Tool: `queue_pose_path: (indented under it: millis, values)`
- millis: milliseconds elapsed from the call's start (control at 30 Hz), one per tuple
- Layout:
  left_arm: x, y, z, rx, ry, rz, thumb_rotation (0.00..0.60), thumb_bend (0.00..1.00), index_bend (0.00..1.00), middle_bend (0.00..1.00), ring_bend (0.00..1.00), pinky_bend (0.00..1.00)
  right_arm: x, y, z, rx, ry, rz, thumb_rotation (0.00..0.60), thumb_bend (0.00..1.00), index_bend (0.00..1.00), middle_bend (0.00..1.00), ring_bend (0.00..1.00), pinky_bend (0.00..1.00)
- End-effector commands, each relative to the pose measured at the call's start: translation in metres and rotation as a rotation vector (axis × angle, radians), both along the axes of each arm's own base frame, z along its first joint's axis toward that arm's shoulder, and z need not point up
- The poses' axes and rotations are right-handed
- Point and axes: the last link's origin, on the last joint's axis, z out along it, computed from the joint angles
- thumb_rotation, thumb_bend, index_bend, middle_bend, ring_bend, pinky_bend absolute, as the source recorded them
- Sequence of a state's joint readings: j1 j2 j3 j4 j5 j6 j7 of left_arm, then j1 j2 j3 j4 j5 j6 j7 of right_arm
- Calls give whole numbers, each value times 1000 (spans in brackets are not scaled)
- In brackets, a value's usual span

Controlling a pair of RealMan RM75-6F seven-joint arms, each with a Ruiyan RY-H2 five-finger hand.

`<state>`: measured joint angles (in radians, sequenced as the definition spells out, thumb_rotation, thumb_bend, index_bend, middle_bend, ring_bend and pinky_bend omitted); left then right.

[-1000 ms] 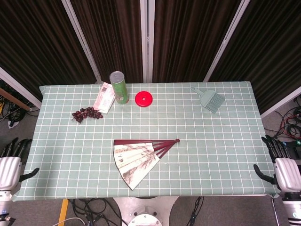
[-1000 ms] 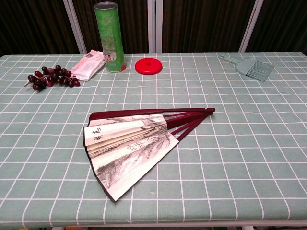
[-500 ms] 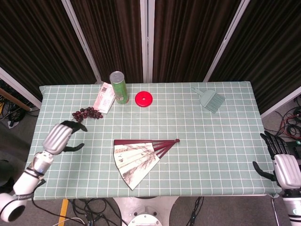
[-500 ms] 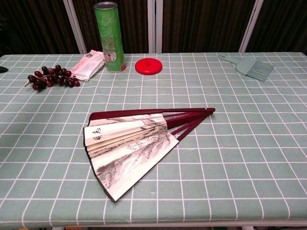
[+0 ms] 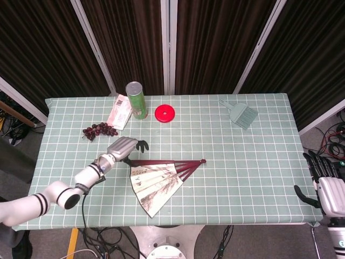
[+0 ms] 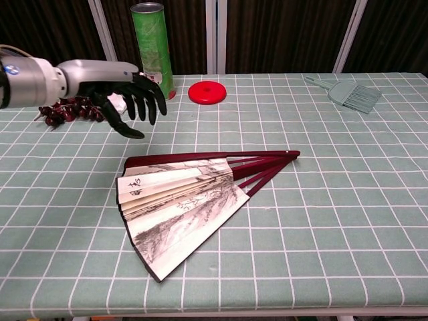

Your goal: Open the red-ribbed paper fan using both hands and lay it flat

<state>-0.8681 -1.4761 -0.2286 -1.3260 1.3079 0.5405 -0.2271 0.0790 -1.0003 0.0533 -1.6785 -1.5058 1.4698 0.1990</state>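
Note:
The red-ribbed paper fan (image 5: pixel 159 181) (image 6: pixel 180 204) lies partly spread on the green checked cloth, its painted leaf toward the front and its pivot end to the right. My left hand (image 5: pixel 125 147) (image 6: pixel 130 93) hovers palm down with fingers apart, just above and behind the fan's left top rib, holding nothing. My right hand (image 5: pixel 325 186) hangs off the table's right edge, fingers apart and empty; the chest view does not show it.
At the back stand a green can (image 5: pixel 136 100) (image 6: pixel 152 51), a white packet (image 5: pixel 120 111), a red lid (image 5: pixel 165 113) (image 6: pixel 206 91) and a bunch of dark grapes (image 5: pixel 99 130) (image 6: pixel 63 110). A teal brush (image 5: pixel 241 114) (image 6: pixel 351 93) lies back right.
My left arm has swung in from the table's left edge across the cloth and now reaches the fan's upper left corner. The right hand and the fan have stayed put.

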Motion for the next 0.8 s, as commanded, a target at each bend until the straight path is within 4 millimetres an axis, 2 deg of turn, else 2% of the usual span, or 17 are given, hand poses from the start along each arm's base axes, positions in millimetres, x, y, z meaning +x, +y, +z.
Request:
queue_pose_path:
  millis: [33, 267, 500, 800]
  values:
    - [12, 7, -21, -37, 35, -4, 600, 236, 314, 399, 370, 374, 0, 0, 0, 1, 1, -3, 600, 225, 0, 10, 0, 0]
    - [25, 12, -47, -41, 71, -28, 600, 236, 301, 395, 369, 374, -3, -2, -2, 14, -1, -14, 600, 225, 0, 10, 0, 0]
    - [29, 17, -64, -52, 133, -29, 600, 236, 296, 395, 369, 377, -8, -4, -2, 20, 7, -26, 600, 226, 0, 10, 0, 0]
    - [33, 17, -76, -33, 184, -49, 600, 236, 300, 394, 369, 377, -14, -6, -3, 18, 2, -34, 600, 227, 0, 11, 0, 0]
